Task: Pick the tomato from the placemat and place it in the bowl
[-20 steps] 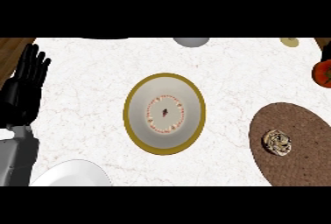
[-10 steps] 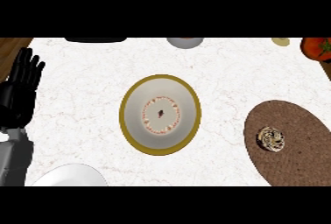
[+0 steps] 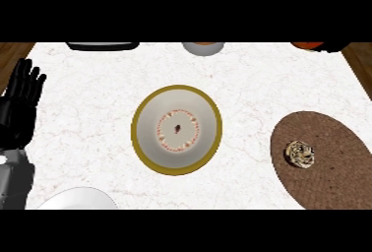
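The left hand (image 3: 20, 110) rests at the view's left edge, fingers straight and spread, holding nothing. Well to its right, mid-counter, sits the bowl (image 3: 176, 129), gold-rimmed. Farther right lies the brown placemat (image 3: 327, 157), bearing a small round patterned object (image 3: 301, 153). At the top right edge a red thing (image 3: 309, 45) barely shows; whether it is the tomato I cannot tell.
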